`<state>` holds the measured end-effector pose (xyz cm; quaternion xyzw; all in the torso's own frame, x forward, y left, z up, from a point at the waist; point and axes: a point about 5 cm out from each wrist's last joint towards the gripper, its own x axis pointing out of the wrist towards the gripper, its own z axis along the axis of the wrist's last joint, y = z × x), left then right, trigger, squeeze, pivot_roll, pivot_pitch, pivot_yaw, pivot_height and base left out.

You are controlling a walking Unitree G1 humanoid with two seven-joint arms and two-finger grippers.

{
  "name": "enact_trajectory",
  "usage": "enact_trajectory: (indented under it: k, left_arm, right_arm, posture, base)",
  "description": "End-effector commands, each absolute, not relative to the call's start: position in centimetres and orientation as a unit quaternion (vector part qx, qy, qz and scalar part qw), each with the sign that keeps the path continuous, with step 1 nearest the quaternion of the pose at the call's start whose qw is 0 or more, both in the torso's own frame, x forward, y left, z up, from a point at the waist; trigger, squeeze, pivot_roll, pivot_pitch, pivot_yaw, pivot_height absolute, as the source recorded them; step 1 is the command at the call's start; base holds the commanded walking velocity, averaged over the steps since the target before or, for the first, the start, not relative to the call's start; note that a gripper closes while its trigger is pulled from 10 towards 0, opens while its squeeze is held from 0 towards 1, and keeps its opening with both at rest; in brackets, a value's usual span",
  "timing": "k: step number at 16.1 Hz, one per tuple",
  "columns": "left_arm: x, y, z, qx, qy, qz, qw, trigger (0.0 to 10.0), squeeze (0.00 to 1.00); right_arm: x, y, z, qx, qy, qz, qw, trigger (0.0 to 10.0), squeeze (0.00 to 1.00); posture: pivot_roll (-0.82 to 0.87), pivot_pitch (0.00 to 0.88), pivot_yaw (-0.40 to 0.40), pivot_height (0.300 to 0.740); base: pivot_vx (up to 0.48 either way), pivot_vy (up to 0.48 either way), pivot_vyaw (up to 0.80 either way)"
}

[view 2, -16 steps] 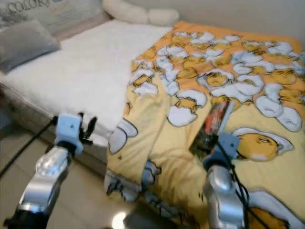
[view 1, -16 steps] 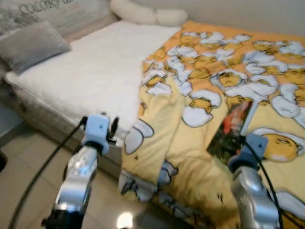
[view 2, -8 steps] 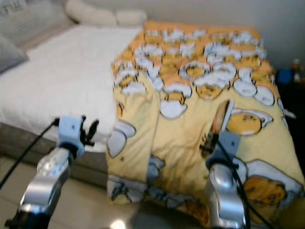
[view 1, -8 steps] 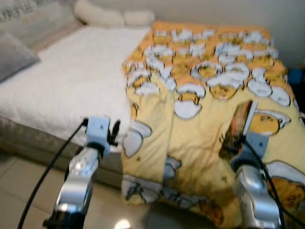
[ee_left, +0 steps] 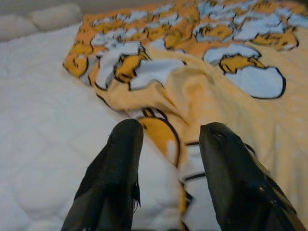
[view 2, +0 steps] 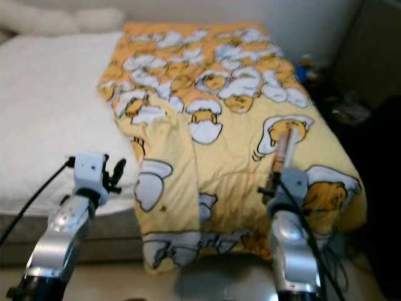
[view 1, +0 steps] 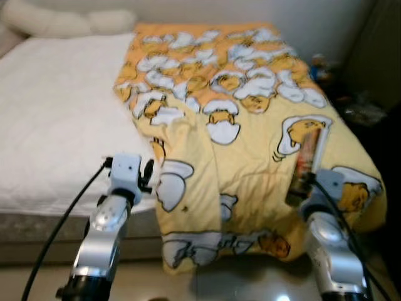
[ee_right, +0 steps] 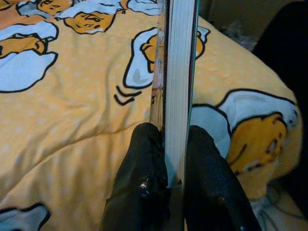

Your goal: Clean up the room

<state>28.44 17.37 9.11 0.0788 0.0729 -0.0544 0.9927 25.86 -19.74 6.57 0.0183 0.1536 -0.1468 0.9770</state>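
Black fingers of my right hand [ee_right: 166, 159] are clamped on a thin book [ee_right: 177, 72], held edge-up with white pages showing, above the yellow egg-print blanket [view 1: 250, 169]. Its cover writing is too blurred to read. My left hand [ee_left: 168, 163] hovers with fingers apart over the white mattress [view 1: 56, 125].

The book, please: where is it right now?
The book is clamped on edge in the right gripper, held above the yellow blanket on the robot's right.
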Motion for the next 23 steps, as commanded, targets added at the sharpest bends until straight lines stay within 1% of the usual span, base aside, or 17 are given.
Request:
enact_trajectory:
  k: [1,3,4,8,12,16,18,23]
  left_arm:
    - [28.7,18.1,9.1,0.085,0.075,-0.042,0.993,10.0,0.0]
    - [29.1,17.6,9.2,0.087,0.071,-0.047,0.993,10.0,0.0]
    - [29.2,17.5,9.3,0.088,0.069,-0.047,0.993,10.0,0.0]
    - [29.6,17.4,9.7,0.09,0.06,-0.049,0.993,10.0,0.0]
    - [29.9,17.1,10.1,0.085,0.051,-0.048,0.994,10.0,0.0]
    - [30.1,17.4,10.3,0.081,0.045,-0.038,0.995,10.0,0.0]
    - [30.2,17.6,10.5,0.081,0.04,-0.026,0.996,10.0,0.0]
    - [30.4,17.6,10.8,0.083,0.034,-0.025,0.996,10.0,0.0]
  right_arm:
    - [26.9,-18.2,7.7,0.021,0.131,-0.115,0.984,10.0,0.0]
    - [27.4,-17.5,8.1,0.016,0.122,-0.095,0.988,10.0,0.0]
    - [27.4,-17.5,8.1,0.017,0.122,-0.095,0.988,10.0,0.0]
    - [28.1,-17.1,9.2,-0.002,0.094,-0.08,0.992,10.0,0.0]
    - [28.2,-17.0,9.2,-0.008,0.09,-0.075,0.993,10.0,0.0]
    - [28.5,-16.5,10.0,-0.021,0.072,-0.056,0.996,10.0,0.0]
    - [28.6,-16.1,10.5,-0.012,0.054,-0.04,0.998,10.0,0.0]
    - [28.6,-15.9,10.4,-0.01,0.056,-0.037,0.998,10.0,0.0]
  posture:
    - [-0.04,0.0,0.022,0.74]
    - [-0.03,0.0,0.02,0.74]
    - [-0.03,0.0,0.018,0.74]
    - [-0.03,0.0,0.014,0.74]
    - [-0.03,0.0,0.018,0.74]
    - [-0.03,0.0,0.019,0.74]
    - [-0.03,0.0,0.019,0.74]
    - [-0.03,0.0,0.018,0.74]
  base:
    - [0.0,0.48,0.0]
    - [0.0,0.48,0.0]
    - [0.0,0.48,-0.69]
    - [0.0,0.48,0.0]
    - [0.0,0.48,0.0]
    - [0.0,0.48,0.0]
    - [0.0,0.48,0.0]
    - [0.0,0.48,0.0]
